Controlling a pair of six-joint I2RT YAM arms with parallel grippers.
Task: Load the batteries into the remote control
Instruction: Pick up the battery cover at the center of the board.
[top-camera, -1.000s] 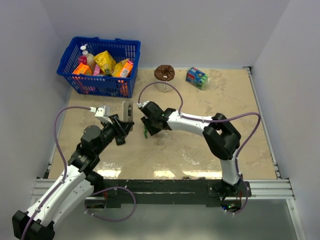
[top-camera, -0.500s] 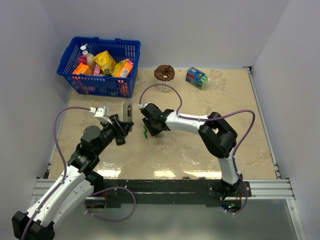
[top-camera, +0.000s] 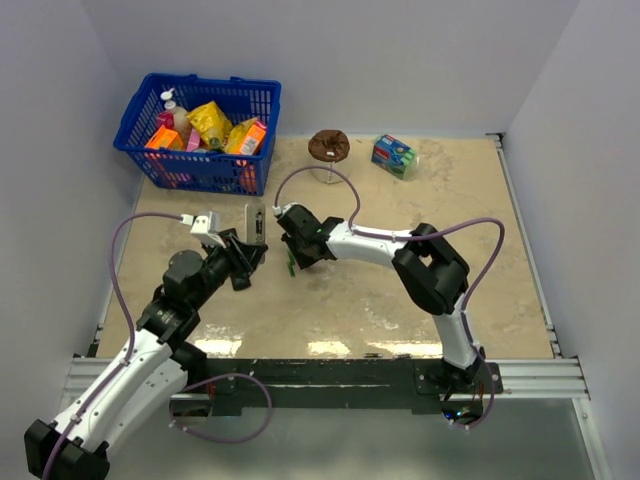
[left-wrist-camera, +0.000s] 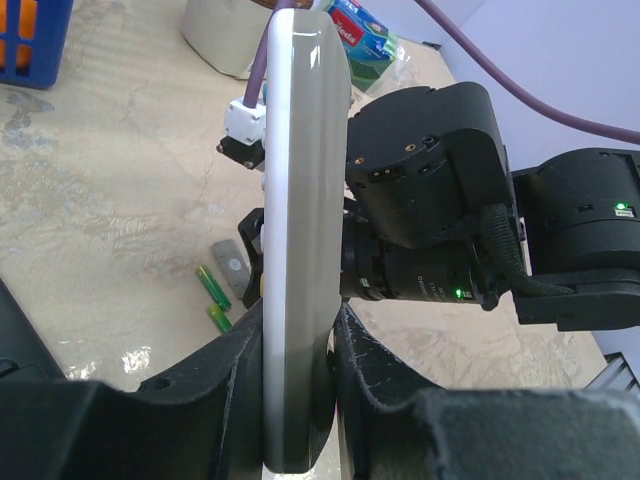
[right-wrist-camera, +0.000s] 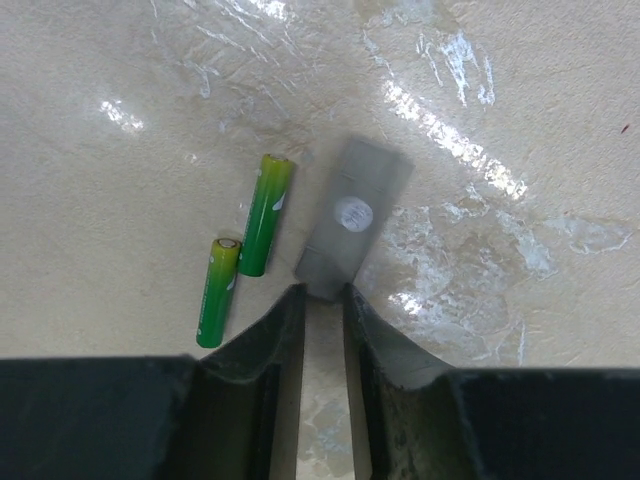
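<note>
On my left wrist feed the left gripper (left-wrist-camera: 297, 350) is clamped on the remote control (left-wrist-camera: 300, 200), holding it upright and edge-on above the table (left-wrist-camera: 100, 220), one finger pressed against each flat face. The right gripper (right-wrist-camera: 322, 305) hangs low over the table with its fingers (right-wrist-camera: 272, 345) only a narrow slit apart and the near end of a small grey cover (right-wrist-camera: 353, 218) between their tips. In the right wrist view I see two batteries (right-wrist-camera: 265, 213), green and yellow, lying flat just left of that cover, staggered, clear of the fingers
</note>
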